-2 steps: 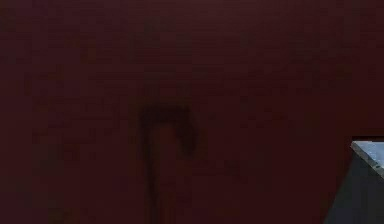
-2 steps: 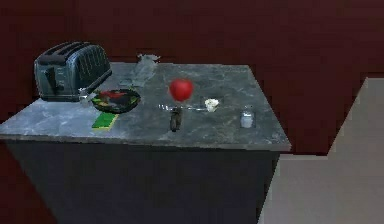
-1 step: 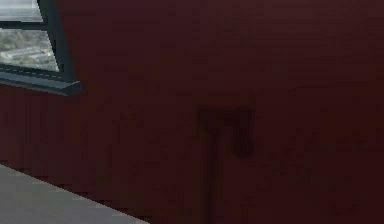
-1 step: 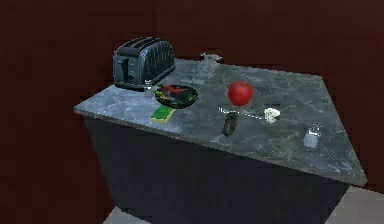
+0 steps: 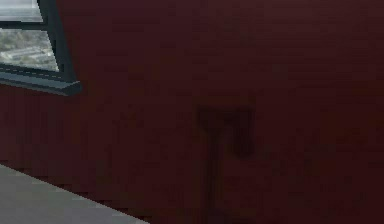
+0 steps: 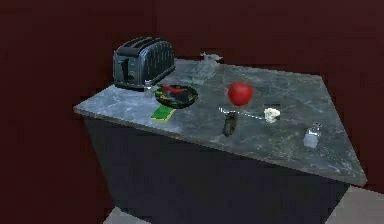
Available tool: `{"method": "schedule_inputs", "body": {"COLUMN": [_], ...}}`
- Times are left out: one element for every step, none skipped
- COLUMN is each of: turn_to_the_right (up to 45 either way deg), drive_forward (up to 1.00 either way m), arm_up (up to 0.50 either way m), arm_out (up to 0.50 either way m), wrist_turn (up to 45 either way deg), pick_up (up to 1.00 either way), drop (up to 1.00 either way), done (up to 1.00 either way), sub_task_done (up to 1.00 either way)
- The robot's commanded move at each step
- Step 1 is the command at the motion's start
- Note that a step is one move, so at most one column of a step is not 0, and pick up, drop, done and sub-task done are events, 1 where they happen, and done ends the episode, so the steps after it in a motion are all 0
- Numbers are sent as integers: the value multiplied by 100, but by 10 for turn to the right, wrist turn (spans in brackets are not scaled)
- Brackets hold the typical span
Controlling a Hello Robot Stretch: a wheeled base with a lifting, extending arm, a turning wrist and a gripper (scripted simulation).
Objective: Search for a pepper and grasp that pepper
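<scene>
In the arm side view, a grey marbled counter top (image 6: 290,95) carries several small things. Near its front middle stands a small dark shaker-like object (image 6: 231,125). Toward the right front corner is a pale, clear shaker (image 6: 312,136). A round red fruit (image 6: 240,94) sits just behind the dark object, with a small white cup and spoon (image 6: 270,115) to the right of it.
A dark toaster (image 6: 140,62) stands at the counter's back left, with a dark plate of red and green (image 6: 178,95), a green scrap (image 6: 163,114) and a glass item (image 6: 209,65) nearby. The forward view faces a dark red wall (image 5: 250,90) close up, with a window (image 5: 30,45) and grey floor (image 5: 45,205).
</scene>
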Motion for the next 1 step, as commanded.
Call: {"method": "schedule_inputs", "body": {"turn_to_the_right": [0], "drive_forward": [0], "arm_up": [38], "arm_out": [0], "wrist_turn": [0], "pick_up": [0], "drop": [0], "done": [0], "sub_task_done": [0]}}
